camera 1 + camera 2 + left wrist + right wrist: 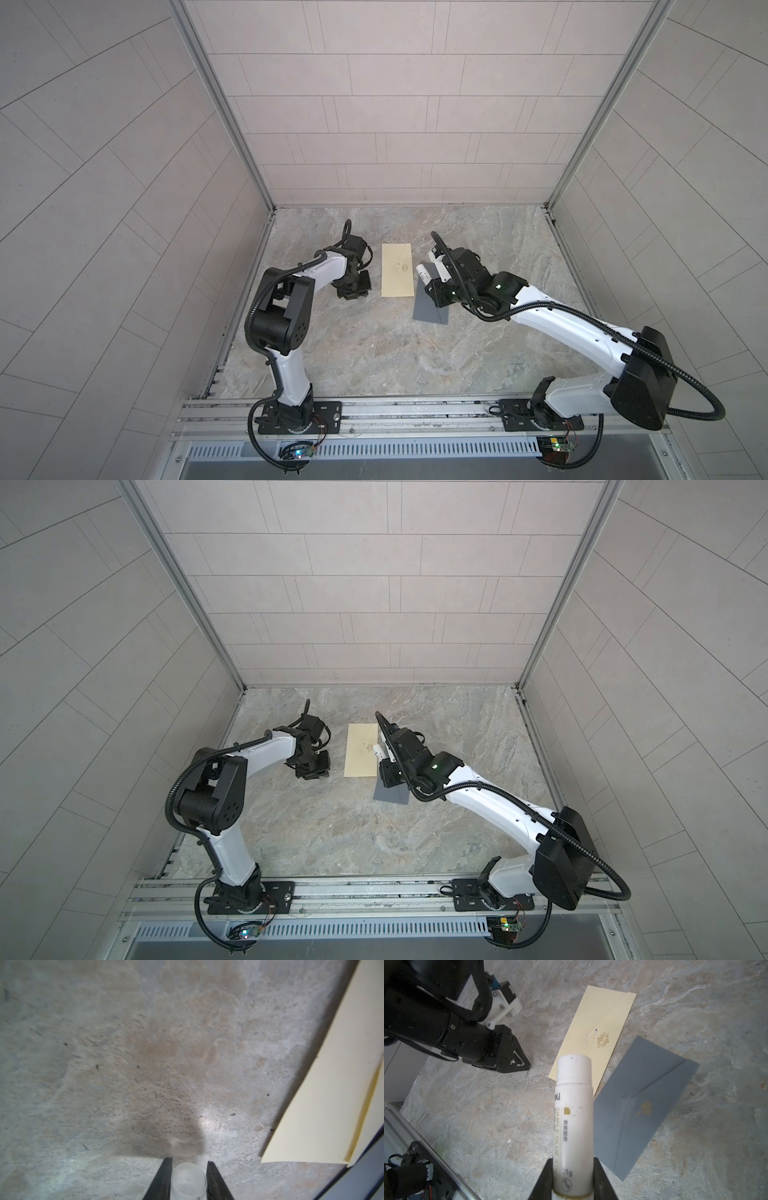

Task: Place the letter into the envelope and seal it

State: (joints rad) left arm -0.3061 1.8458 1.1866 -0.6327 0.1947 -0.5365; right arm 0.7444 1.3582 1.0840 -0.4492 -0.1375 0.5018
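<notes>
A cream envelope (397, 270) (361, 750) lies flat mid-table, flap side up with a gold emblem (603, 1040). A grey envelope (430, 313) (650, 1101) lies beside it, partly under my right arm. No separate letter sheet shows; it is hidden or out of view. My right gripper (573, 1160) (430, 281) is shut on the base of a white glue stick (574, 1115) (379, 751), held above the cream envelope's edge. My left gripper (189, 1160) (353, 291) points down at the table left of the cream envelope (332, 1095), shut on a small translucent cap (188, 1180).
Marbled stone tabletop (374, 353) is enclosed by tiled walls on three sides. A metal rail (415, 411) with both arm bases runs along the front edge. The left arm's black wrist (467, 1039) is in the right wrist view.
</notes>
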